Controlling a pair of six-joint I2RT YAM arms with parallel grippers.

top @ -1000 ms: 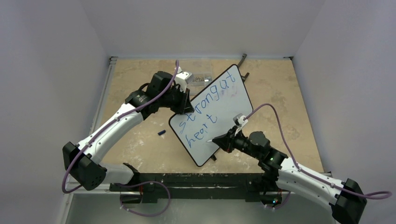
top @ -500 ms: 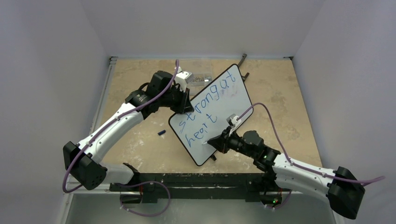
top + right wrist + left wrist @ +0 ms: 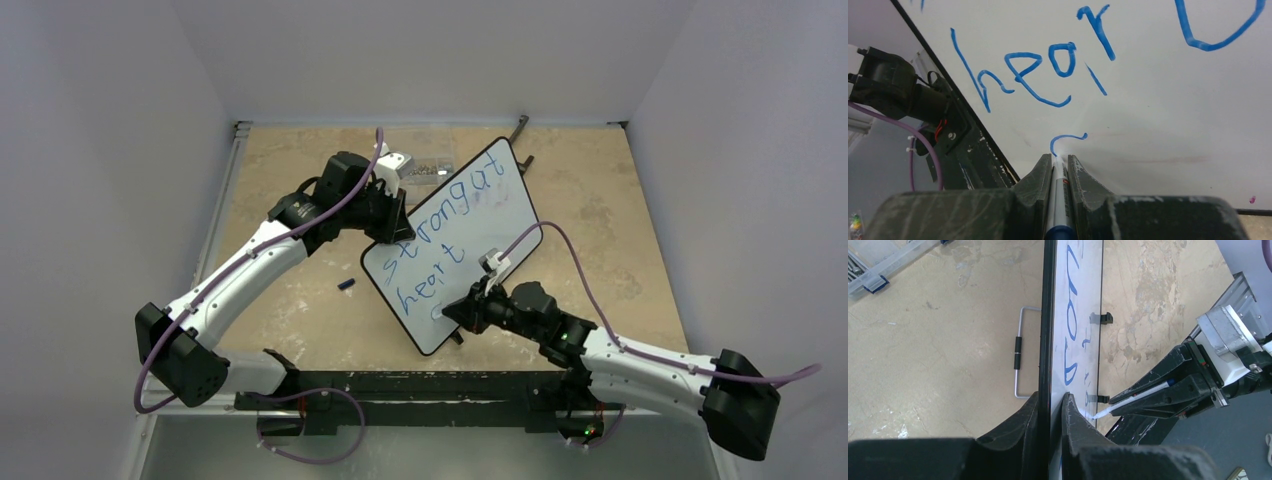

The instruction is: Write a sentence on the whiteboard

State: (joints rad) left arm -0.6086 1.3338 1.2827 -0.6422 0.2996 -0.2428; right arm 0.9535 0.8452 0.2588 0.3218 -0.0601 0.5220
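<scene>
Top external view: a clear box (image 3: 428, 168) of small metal parts sits on the counter (image 3: 600, 200) behind the whiteboard (image 3: 450, 285) at its middle. The sentence (image 3: 443, 212) reads "strong at heart". The left gripper (image 3: 392, 225) clamps the board's edge. The right gripper (image 3: 450, 310) pinches a marker (image 3: 1058, 190), its tip touching the board.

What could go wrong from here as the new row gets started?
1. The left gripper pinches the whiteboard by one thin edge only, so pressure from the marker could pivot the board and distort the writing.
2. The new stroke starts close to the board's near corner, so this row may run out of room.
3. The right gripper works right beside "heart" and might smear that lettering.
</scene>
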